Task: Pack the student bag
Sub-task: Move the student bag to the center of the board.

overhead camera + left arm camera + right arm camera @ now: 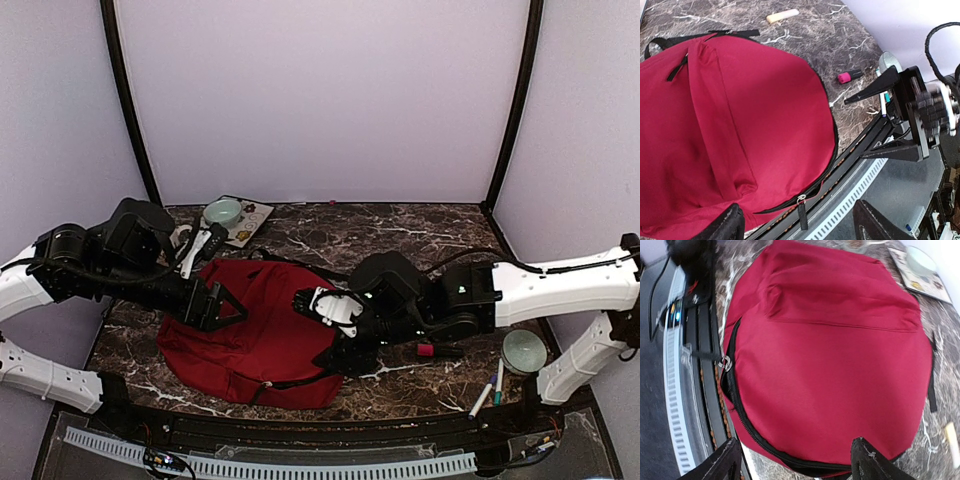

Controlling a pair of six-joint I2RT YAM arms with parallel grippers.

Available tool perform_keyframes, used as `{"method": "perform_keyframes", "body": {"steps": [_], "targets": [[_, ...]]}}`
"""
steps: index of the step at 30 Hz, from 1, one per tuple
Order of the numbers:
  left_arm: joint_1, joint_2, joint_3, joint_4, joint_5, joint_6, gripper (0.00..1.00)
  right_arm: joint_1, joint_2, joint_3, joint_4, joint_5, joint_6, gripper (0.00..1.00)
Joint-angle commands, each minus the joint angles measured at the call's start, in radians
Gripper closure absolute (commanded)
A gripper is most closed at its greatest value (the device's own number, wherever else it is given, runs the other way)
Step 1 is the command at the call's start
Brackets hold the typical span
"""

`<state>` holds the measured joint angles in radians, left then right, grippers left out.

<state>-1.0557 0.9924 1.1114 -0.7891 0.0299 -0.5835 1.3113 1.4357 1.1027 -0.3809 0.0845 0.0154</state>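
The student bag (262, 335) is a large dark-red backpack lying flat on the marble table, its rounded top toward the right. Its main zip is partly open along the near edge, with the black pull (803, 214) hanging over the table front. The pull's ring also shows in the right wrist view (725, 362). My left gripper (213, 303) is open and empty above the bag's left side. My right gripper (340, 350) is open and empty above the bag's right edge. The bag fills both wrist views (725, 125) (830, 355).
A teal bowl (223, 211) sits on a book (252, 222) at the back left. A pink-capped marker (430, 349), pens (488, 392) and a second bowl (524, 350) lie at the right. A cream stick (782, 16) lies beyond the bag. A perforated rail (300, 466) runs along the front.
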Motion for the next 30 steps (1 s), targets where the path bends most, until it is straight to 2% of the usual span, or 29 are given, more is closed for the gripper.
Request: {"method": "perform_keyframes", "body": {"steps": [1, 12, 21, 27, 30], "targets": [[0.002, -0.026, -0.014, -0.094, -0.021, -0.001, 0.23, 0.046, 0.079, 0.085, -0.05, -0.029, -0.19, 0.24], [0.002, -0.038, -0.037, -0.138, -0.021, -0.032, 0.25, 0.092, 0.26, 0.185, -0.063, 0.004, -0.321, 0.21], [0.002, -0.024, -0.042, -0.21, -0.059, -0.068, 0.27, 0.094, 0.29, 0.178, -0.022, 0.013, -0.378, 0.21], [0.002, -0.04, -0.049, -0.219, -0.06, -0.091, 0.28, 0.112, 0.305, 0.171, -0.065, -0.07, -0.37, 0.26], [0.002, -0.048, -0.06, -0.222, -0.057, -0.1, 0.29, 0.125, 0.281, 0.133, -0.019, -0.103, -0.325, 0.3]]}}
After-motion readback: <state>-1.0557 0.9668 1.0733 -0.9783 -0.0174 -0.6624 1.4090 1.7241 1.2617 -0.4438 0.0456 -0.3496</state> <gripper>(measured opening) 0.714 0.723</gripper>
